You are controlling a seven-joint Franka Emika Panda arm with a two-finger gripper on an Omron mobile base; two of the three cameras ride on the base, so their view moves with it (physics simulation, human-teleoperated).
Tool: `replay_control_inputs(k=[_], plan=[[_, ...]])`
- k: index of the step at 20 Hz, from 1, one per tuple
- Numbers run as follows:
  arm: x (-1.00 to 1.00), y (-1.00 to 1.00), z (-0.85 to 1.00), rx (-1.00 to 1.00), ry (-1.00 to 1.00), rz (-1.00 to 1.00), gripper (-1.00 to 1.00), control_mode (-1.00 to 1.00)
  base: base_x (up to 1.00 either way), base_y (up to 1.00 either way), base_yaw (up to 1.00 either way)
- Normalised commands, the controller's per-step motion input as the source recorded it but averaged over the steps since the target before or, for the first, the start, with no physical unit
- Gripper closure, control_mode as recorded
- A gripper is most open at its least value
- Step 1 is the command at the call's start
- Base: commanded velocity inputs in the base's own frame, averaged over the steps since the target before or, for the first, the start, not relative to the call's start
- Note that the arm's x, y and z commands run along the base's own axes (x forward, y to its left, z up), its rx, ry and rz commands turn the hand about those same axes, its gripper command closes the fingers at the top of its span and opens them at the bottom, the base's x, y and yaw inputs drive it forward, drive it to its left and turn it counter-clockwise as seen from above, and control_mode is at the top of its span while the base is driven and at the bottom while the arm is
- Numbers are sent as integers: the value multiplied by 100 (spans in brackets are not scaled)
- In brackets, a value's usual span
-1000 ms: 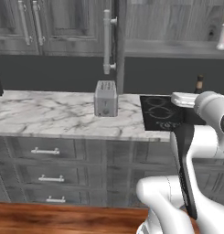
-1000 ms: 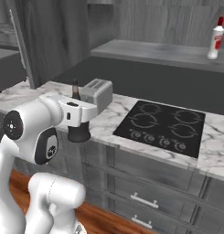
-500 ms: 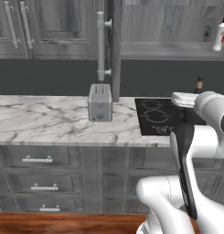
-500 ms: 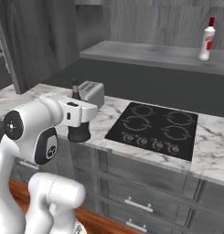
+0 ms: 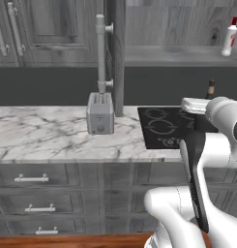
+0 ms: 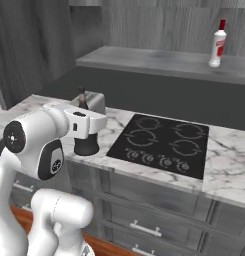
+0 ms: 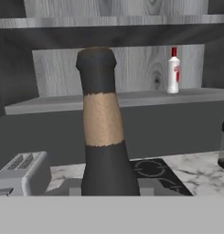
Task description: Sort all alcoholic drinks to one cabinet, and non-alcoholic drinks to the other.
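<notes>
Now my base has rolled right; gripper (image 6: 86, 131) clamps the dark bottle (image 7: 103, 137), nearing the white bottle (image 6: 218, 44).

dark bottle (image 7: 104, 151) tan neck band | white bottle (image 7: 173, 71) red cap | counter (image 5: 37, 135) grey-veined marble

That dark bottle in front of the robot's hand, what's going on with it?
The robot's gripper is shut on the dark bottle, holding it upright by its squat body in front of the marble counter, short of the toaster and the cooktop. A white bottle with a red cap already stands inside the open cabinet above. The dark bottle has not been put away yet.
</notes>
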Motion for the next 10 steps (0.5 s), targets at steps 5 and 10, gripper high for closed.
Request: replay_control_inputs(k=[5,10], plan=[[0,0,0,0,0,0,100,100,32,-20,-10],[0,0,0,0,0,0,100,100,32,-19,-10]])
